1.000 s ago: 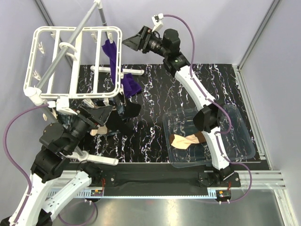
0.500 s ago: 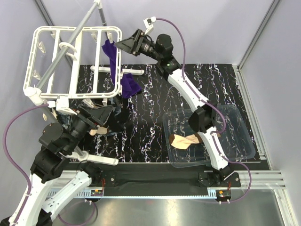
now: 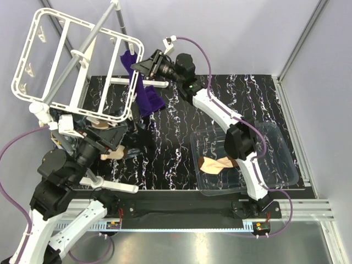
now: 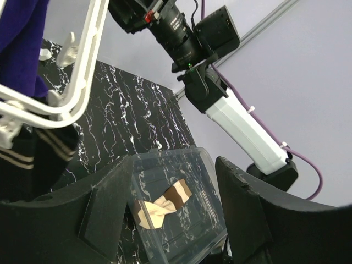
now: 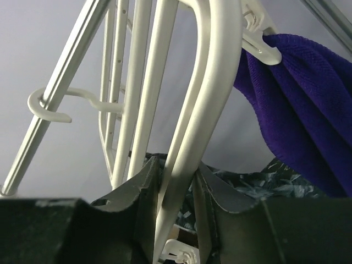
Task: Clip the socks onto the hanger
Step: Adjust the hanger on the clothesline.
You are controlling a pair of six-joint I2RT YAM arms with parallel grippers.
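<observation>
The white hanger (image 3: pixel 25 53) hangs tilted from the grey pole (image 3: pixel 82 55) at the back left. My right gripper (image 3: pixel 144 61) is shut on the hanger's right rim (image 5: pixel 190 137), with the bar pressed between both fingers. Beside that grip, a purple sock (image 3: pixel 138 88) hangs from a white clip (image 5: pixel 258 39). My left gripper (image 3: pixel 116 133) stands open below the frame with nothing between its fingers (image 4: pixel 104 214). A black striped sock (image 4: pixel 38 157) hangs beside it. A peach sock (image 3: pixel 113 155) lies on the table near it. A beige sock with a brown cuff (image 3: pixel 219 164) lies in the bin.
A clear plastic bin (image 3: pixel 286 165) stands at the right front of the black marbled table. The right arm (image 3: pixel 220 113) reaches across the table's middle to the hanger. The hanger's hook (image 5: pixel 55 107) loops over the pole. A pale grey wall stands close behind.
My right gripper moved left to the hanger's rim and closed on it. The hanger has tipped, its left side swinging up and back. The left gripper stayed open and shifted slightly.
</observation>
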